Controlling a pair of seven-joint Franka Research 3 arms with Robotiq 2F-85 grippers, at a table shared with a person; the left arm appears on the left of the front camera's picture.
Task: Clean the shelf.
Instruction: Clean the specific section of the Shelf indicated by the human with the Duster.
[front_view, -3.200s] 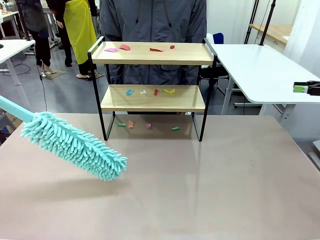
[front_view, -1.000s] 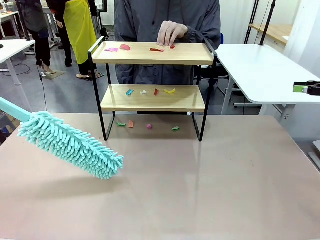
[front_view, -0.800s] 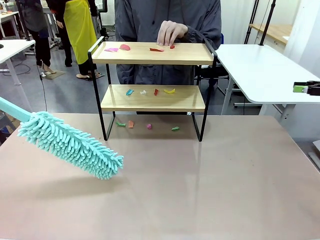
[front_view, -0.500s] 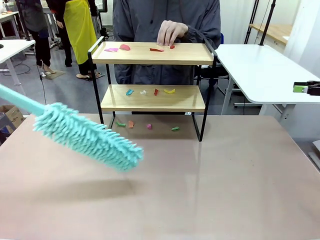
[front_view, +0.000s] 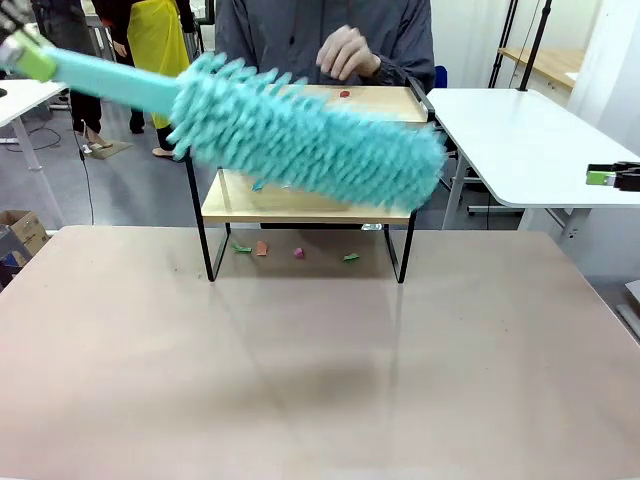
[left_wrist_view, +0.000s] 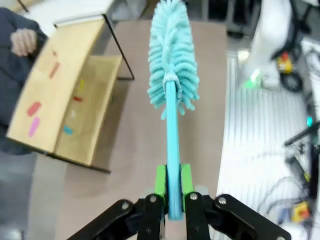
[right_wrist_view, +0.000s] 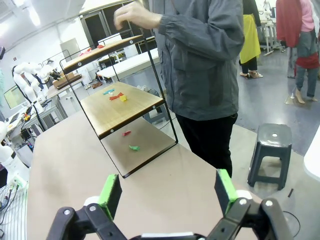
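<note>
The shelf (front_view: 395, 100) stands at the table's far side, two wooden boards in a black frame. Coloured paper scraps (left_wrist_view: 34, 117) lie on its boards, and more scraps (front_view: 298, 253) lie on the table under it. My left gripper (front_view: 22, 52) is high at the far left, shut on the handle of a teal duster (front_view: 310, 135). The fluffy head hangs blurred in front of both boards. In the left wrist view the left gripper (left_wrist_view: 172, 195) clamps the handle, with the shelf (left_wrist_view: 60, 90) off to the side. My right gripper (right_wrist_view: 167, 195) is open and empty, at the right edge (front_view: 600, 177).
A person (front_view: 320, 30) stands behind the shelf with a hand (front_view: 345, 50) raised just above the top board. A white table (front_view: 520, 140) stands to the right. A grey stool (right_wrist_view: 272, 145) sits on the floor beyond the table's edge. The brown table (front_view: 320, 380) is bare in front.
The duster has swung up and to the right, from low over the table's left to in front of the shelf. The person's hand has lifted off the top board.
</note>
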